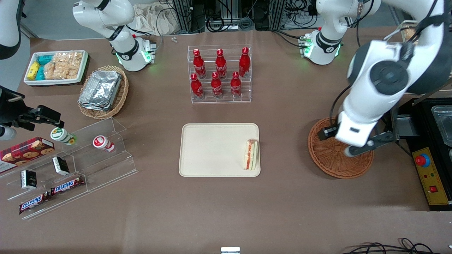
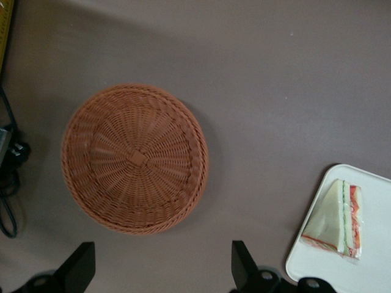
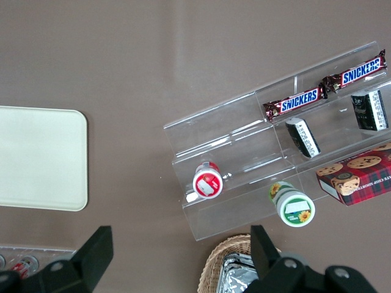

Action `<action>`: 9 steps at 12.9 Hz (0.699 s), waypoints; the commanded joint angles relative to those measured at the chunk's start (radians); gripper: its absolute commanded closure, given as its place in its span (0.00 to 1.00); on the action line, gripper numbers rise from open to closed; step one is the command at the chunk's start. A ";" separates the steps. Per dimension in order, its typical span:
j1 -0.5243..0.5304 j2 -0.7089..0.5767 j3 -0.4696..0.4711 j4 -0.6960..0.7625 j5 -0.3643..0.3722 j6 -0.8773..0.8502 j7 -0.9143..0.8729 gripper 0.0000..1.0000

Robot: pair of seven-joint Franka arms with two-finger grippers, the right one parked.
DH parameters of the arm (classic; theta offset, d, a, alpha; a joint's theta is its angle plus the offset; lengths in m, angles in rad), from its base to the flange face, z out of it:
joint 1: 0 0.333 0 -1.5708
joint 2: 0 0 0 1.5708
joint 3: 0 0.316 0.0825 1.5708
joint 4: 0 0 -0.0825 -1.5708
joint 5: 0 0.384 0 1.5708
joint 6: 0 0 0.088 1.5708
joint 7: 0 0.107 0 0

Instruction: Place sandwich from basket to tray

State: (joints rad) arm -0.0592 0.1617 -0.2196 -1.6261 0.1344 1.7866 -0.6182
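The sandwich (image 1: 251,154) (image 2: 339,217), a pale bread wedge with red and green filling, lies on the cream tray (image 1: 212,148) (image 2: 372,268) at the edge nearest the working arm. The round reddish-brown basket (image 1: 332,162) (image 2: 134,159) stands on the table beside the tray, toward the working arm's end, and holds nothing. My left gripper (image 1: 340,143) (image 2: 162,268) hangs high above the basket. It is open, with nothing between its dark fingers (image 2: 244,265). The arm hides part of the basket in the front view.
A clear rack of red bottles (image 1: 219,74) stands farther from the front camera than the tray. Toward the parked arm's end are a tan wicker basket with foil containers (image 1: 104,91), a snack bin (image 1: 56,67) and an acrylic shelf (image 1: 70,165). A yellow switch box (image 1: 429,176) sits beside the reddish-brown basket.
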 commanded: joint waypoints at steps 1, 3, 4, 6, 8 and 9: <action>0.125 -0.112 -0.009 -0.055 -0.084 -0.036 0.185 0.00; 0.198 -0.135 -0.007 -0.052 -0.088 -0.061 0.334 0.00; 0.226 -0.136 -0.007 -0.048 -0.088 -0.064 0.395 0.00; 0.259 -0.122 -0.007 -0.017 -0.113 -0.088 0.474 0.00; 0.280 -0.088 -0.007 0.026 -0.147 -0.092 0.465 0.00; 0.280 -0.073 -0.007 0.050 -0.144 -0.095 0.465 0.00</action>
State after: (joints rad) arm 0.2060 0.0547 -0.2136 -1.6369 0.0081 1.7194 -0.1666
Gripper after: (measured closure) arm 0.000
